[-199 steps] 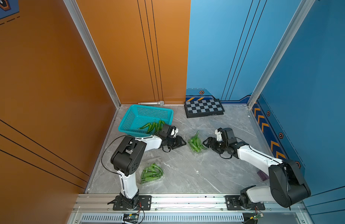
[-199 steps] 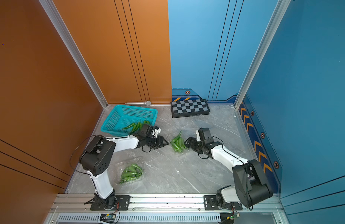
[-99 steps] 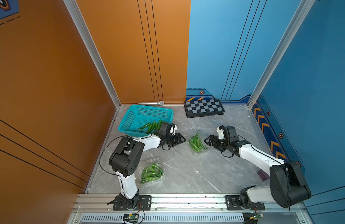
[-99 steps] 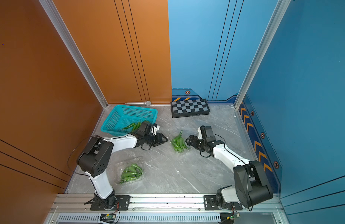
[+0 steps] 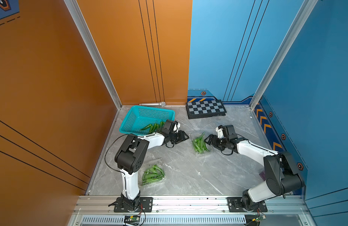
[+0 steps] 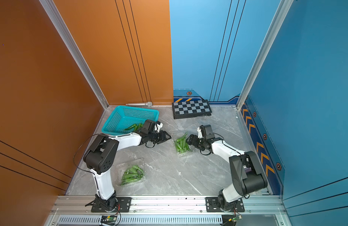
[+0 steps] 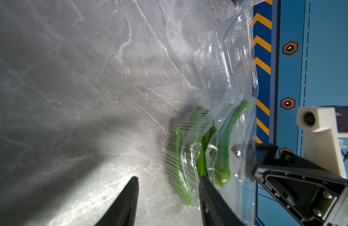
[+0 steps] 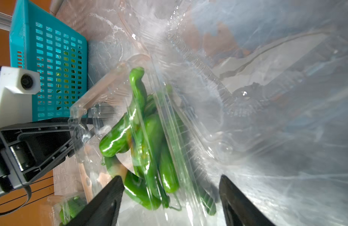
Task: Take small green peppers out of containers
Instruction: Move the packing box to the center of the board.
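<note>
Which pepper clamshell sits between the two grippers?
The mid-table clamshell, flanked by the left gripper and right gripper; the other clamshell lies by the left arm's base.

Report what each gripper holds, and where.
Left gripper: nothing, jaws open beside the container. Right gripper: jaws straddle that container's end; they are open, not gripping it.

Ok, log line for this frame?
left jaws: open, beside far container | right jaws: open, opposite side | peppers: inside it | basket: holds some

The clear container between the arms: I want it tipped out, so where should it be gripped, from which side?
Probably the thin side rim of the container, with the fingers of the right gripper coming in low from the right: it lies flat, with peppers heaped in the middle.
</note>
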Tool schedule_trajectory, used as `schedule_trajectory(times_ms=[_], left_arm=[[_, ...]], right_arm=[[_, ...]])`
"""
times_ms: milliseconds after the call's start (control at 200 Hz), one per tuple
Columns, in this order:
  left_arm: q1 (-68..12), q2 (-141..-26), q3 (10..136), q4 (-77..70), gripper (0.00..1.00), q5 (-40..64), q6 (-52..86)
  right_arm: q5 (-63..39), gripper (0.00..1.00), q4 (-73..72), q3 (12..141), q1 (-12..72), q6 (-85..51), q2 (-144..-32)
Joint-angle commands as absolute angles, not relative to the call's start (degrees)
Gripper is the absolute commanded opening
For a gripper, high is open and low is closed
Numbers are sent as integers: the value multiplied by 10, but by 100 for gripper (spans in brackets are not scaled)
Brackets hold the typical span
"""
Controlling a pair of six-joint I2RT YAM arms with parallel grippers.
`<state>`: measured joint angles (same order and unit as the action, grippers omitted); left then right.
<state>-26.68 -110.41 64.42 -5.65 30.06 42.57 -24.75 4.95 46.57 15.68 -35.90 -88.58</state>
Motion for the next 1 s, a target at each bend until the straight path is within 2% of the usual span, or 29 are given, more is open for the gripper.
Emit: schedule_trajectory(times_ms=[0, 996], left_arm=[[-275, -1122, 663, -59, 52, 295, 429], [-299, -1168, 691, -142, 52, 337, 458]], right_arm=[[-262, 79, 29, 479, 156, -355, -895], [-324, 78, 42, 517, 175, -315, -935]])
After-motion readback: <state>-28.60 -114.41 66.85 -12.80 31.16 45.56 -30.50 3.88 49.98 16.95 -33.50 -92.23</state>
